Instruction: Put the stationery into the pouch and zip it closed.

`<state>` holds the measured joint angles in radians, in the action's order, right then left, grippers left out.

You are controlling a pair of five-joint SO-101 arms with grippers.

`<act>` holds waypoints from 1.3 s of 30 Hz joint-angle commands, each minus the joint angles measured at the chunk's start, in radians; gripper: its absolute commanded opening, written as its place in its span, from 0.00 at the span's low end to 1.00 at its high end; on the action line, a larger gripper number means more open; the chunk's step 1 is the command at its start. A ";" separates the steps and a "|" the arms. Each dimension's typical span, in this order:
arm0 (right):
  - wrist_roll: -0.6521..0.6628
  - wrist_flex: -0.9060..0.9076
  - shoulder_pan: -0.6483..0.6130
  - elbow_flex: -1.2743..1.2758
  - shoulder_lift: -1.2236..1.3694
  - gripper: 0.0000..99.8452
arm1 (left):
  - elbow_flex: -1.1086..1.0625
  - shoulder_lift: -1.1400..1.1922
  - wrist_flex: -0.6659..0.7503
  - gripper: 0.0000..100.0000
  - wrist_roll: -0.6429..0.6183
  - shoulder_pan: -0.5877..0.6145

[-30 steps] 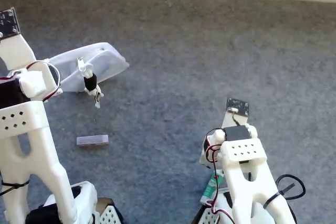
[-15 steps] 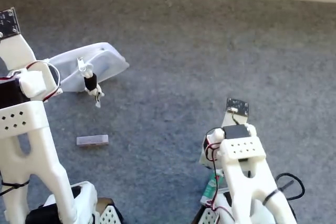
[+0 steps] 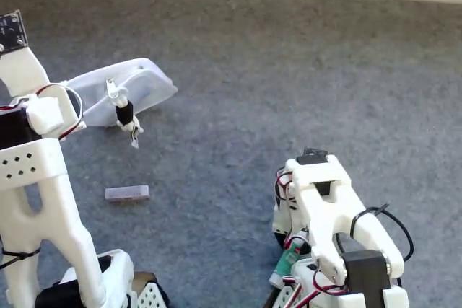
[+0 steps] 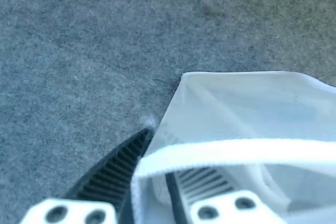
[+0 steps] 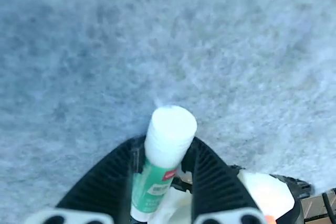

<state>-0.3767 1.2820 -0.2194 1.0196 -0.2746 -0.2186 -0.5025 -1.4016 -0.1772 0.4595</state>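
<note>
Currently, right tool (image 5: 165, 144) clamping glue stick (image 5: 169, 129), left tool (image 4: 157, 153) pinching white pouch (image 4: 252, 114)

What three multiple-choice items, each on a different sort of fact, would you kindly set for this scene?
1. Where does the small block lie relative to the pouch?
A) inside it
B) on top of it
C) on the table, apart from it

2. What colour is the cap of the glue stick?
A) white
B) red
C) black

3. What state are the left arm's fingers in?
A) open above the table
B) shut on the pouch's edge
C) shut on the small block

Answers:
1 C: the high view shows bare table between the small block and the pouch.
2 A: the right wrist view shows a white cap on a green body, held between the right arm's fingers.
3 B: the left wrist view shows one finger on either side of the pouch's rim.
</note>
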 commanded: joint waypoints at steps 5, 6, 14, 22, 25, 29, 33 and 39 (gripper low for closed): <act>0.003 -0.004 0.001 -0.039 -0.165 0.00 | -0.004 -0.010 0.018 0.01 0.006 0.021; 0.003 -0.007 0.001 -0.039 -0.206 0.00 | -0.004 -0.010 0.018 0.01 0.006 0.021; 0.003 -0.019 -0.002 -0.039 -0.490 0.00 | -0.004 -0.008 0.018 0.01 0.006 0.021; 0.169 -0.173 -0.013 -0.038 -0.510 0.00 | -0.004 -0.008 0.018 0.01 0.006 0.021; 0.199 -0.216 -0.054 -0.038 -0.453 0.00 | -0.004 -0.008 0.018 0.01 0.006 0.021; 0.201 -0.295 -0.131 -0.039 -0.372 0.00 | -0.004 -0.008 0.018 0.01 0.006 0.021; 0.201 -0.369 -0.185 -0.039 -0.285 0.01 | -0.004 -0.008 0.018 0.01 0.006 0.021; 0.193 -0.380 -0.194 -0.104 -0.150 0.14 | -0.002 -0.008 0.020 0.01 0.006 0.021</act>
<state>-0.1880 0.9106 -0.4051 1.0042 -0.4910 -0.2186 -0.5025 -1.4016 -0.1772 0.4595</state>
